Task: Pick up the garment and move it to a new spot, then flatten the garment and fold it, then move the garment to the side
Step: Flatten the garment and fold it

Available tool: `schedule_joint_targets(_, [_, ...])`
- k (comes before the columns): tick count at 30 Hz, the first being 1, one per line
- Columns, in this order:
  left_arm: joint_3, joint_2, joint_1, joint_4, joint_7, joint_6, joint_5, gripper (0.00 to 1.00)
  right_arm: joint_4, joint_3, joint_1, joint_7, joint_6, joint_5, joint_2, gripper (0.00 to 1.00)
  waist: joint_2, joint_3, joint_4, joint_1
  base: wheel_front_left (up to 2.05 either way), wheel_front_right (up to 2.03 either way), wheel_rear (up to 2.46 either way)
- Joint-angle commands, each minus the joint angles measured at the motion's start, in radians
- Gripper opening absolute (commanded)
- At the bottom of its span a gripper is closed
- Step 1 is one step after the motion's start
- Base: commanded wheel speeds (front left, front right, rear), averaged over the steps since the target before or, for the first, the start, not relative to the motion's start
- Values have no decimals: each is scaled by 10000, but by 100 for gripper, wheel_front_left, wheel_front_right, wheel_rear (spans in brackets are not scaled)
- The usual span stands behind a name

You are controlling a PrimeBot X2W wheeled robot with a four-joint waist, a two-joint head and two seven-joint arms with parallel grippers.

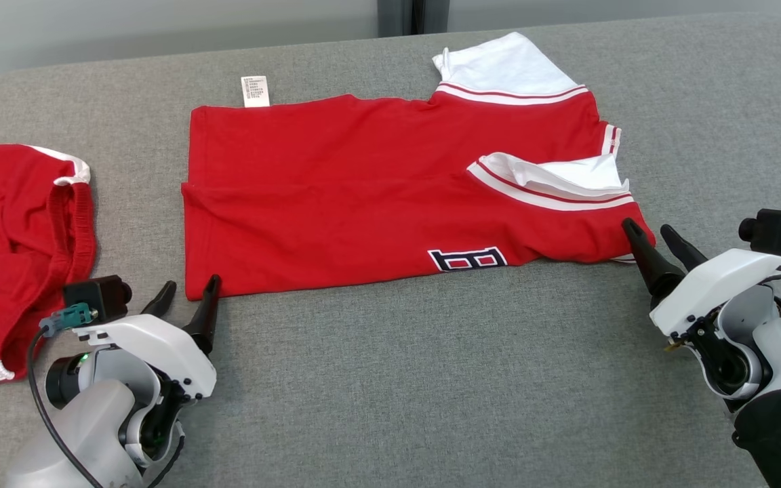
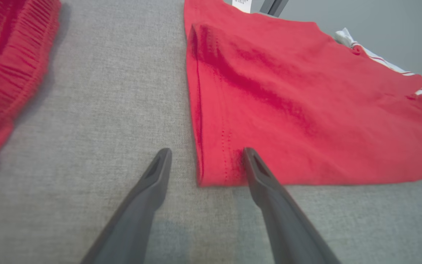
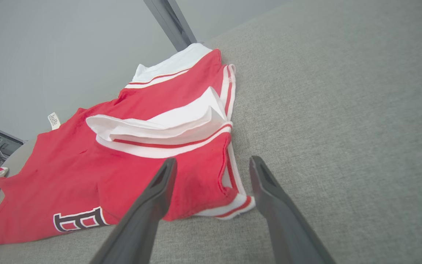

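Grey surface (image 1: 390, 379), red garment (image 1: 363, 203), left pincer (image 1: 192, 282) and right pincer (image 1: 646, 226) agape at its corners.

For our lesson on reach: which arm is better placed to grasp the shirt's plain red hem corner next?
Left. The left tool, open, straddles the hem corner of the shirt, one finger on each side of its edge. The right tool sits open at the opposite, white-trimmed end.
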Motion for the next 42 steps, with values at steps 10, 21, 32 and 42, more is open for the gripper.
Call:
schedule_joint_targets(10, [-91, -53, -18, 104, 209, -53, -82, 0, 141, 413, -206, -231, 1, 362, -146, 0, 0, -10, 56, 0, 0, 0, 0])
schedule_joint_targets(21, [-143, 6, 355, -23, 73, -63, -108, 0, -96, 823, 199, -663, 2, 746, -628, 0, 0, -440, 174, 0, 0, 0, 0])
schedule_joint_targets(32, [-298, 411, 1134, -980, 73, 298, -40, 0, -647, 1160, 1162, -912, 1, 1255, -1256, 0, 0, -979, 247, 0, 0, 0, 0])
schedule_joint_targets(42, [-441, 868, 2231, -2550, -208, 910, 125, 0, -1292, 1321, 2438, -1380, 1, 1713, -1859, 0, 0, -1298, 482, 0, 0, 0, 0])
